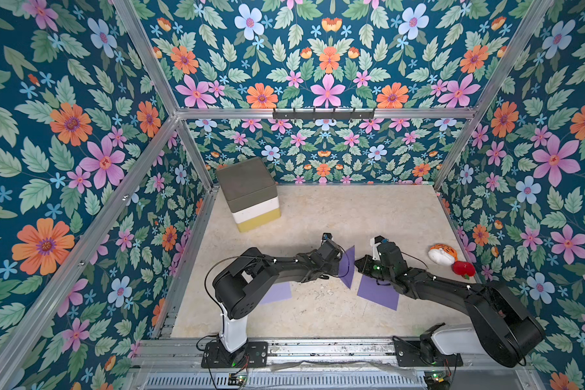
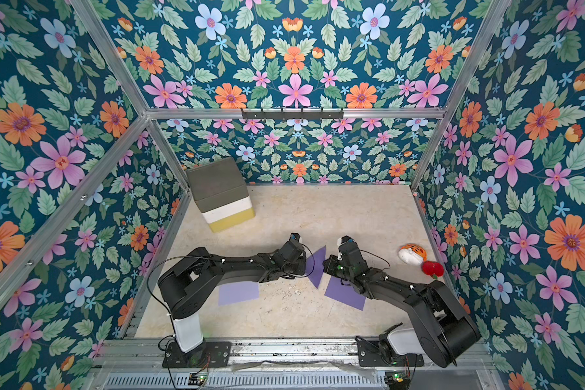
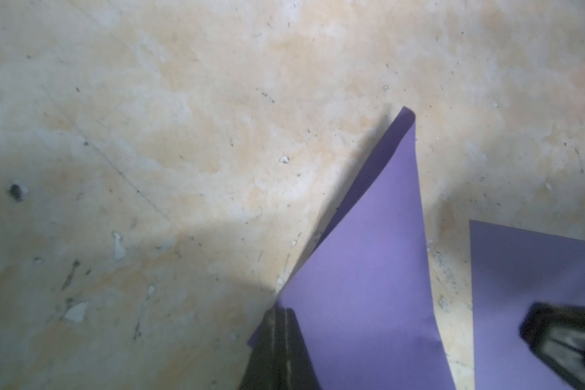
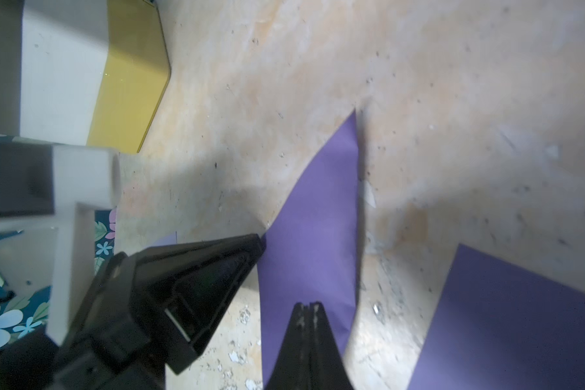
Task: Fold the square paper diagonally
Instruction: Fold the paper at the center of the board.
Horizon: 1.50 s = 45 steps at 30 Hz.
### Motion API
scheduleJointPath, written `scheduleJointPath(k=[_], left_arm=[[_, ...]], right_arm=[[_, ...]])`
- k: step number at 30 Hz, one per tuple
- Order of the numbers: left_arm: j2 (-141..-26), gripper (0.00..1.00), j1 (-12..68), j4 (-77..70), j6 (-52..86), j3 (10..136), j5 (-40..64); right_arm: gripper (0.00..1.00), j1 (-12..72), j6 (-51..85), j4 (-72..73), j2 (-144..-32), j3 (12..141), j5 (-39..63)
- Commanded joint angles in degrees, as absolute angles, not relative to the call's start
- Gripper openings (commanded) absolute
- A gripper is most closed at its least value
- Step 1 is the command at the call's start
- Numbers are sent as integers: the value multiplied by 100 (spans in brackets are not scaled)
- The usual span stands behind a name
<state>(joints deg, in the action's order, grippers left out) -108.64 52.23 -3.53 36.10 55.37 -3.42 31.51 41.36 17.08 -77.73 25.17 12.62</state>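
Black jointed arms (image 1: 284, 266), white base columns (image 1: 233, 329)

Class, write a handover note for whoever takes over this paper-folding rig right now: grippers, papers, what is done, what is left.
Left gripper: shut, tips at a corner of the folded purple paper.
Right gripper: shut, tips over the same paper. Pinching or pressing: cannot tell.
Papers: the folded one sits between the grippers; a flat purple sheet by the right arm; a paler sheet partly under the left arm.
Done: the middle paper is doubled into a triangle; its layers gape along one edge.
Left: probably press the crease flat, then release. The other two sheets are unfolded.
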Motion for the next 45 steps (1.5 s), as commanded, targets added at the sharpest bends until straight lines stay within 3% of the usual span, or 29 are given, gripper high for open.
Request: scheduleJointPath(k=[1,18,29,38,45], left_arm=[[-11206,0,5186,1971,3620,5387,-343],[-11215,0,5188,1993,3623,5388,-363],[-11232,0,5186,2052,3629,5402,-448],[-11206,0,5185,2038,3622,5401,-421],[-11188,0,5186,2035,3629,5405,-398]], right_arm=[[3,3283,4538,2155,-7733,2346,1443],[0,3610,4513,2093,-8445,2224,1298],[0,3674,4218,611,-7899,2239,356],[3,3740,4456,1085,-7043,2391,993],[2,3861,4512,1232,-7388,2520,1101]])
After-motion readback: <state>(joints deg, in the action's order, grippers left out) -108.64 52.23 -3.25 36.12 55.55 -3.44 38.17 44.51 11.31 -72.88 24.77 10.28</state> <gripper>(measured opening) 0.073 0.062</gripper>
